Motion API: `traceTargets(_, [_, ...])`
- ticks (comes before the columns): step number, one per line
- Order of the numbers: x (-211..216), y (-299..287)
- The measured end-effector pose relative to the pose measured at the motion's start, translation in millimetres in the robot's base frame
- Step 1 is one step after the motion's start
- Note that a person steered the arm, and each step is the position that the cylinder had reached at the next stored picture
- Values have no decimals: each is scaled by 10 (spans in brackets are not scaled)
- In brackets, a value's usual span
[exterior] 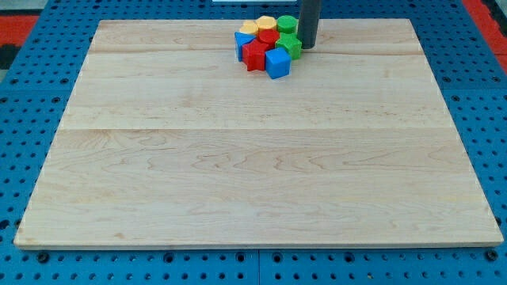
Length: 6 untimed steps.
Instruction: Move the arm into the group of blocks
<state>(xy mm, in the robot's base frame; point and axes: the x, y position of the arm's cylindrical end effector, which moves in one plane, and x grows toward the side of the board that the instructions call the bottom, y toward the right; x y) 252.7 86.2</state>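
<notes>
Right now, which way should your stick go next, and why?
Probably a short slide toward the view's left. My tip sits at the right edge of the cluster, right beside the green blocks, near the board's top edge. The red block, blue cube and yellow blocks all lie to its left.

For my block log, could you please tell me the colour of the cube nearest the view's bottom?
Blue: the blue cube, clearest in the camera view.
</notes>
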Motion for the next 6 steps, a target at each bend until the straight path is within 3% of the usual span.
traceTargets(2, [-134, 215])
traceTargets(3, [-598, 144])
traceTargets(6, [-599, -112])
